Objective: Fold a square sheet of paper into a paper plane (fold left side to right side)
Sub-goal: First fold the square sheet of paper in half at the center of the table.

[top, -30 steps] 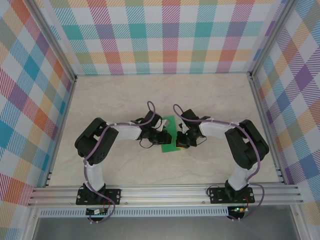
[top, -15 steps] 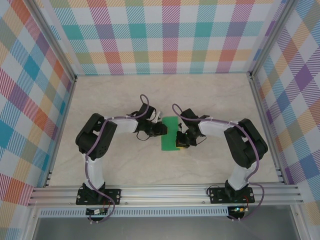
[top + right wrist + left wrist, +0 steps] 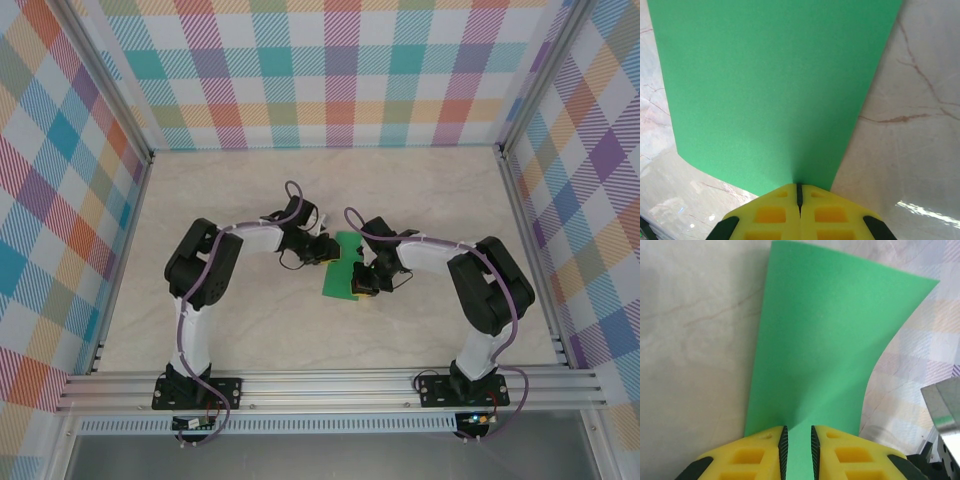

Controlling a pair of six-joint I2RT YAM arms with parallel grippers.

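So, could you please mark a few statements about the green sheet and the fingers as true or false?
1. The square sheet of paper is bright green and unmarked. True.
2. The right fingers are spread wide open. False: they are pressed together, right at the sheet's near edge.
3. The sheet rests against the plaid back wall. False: it sits near the middle of the table.
4. In the left wrist view, green paper shows in the gap between the left fingers. True.
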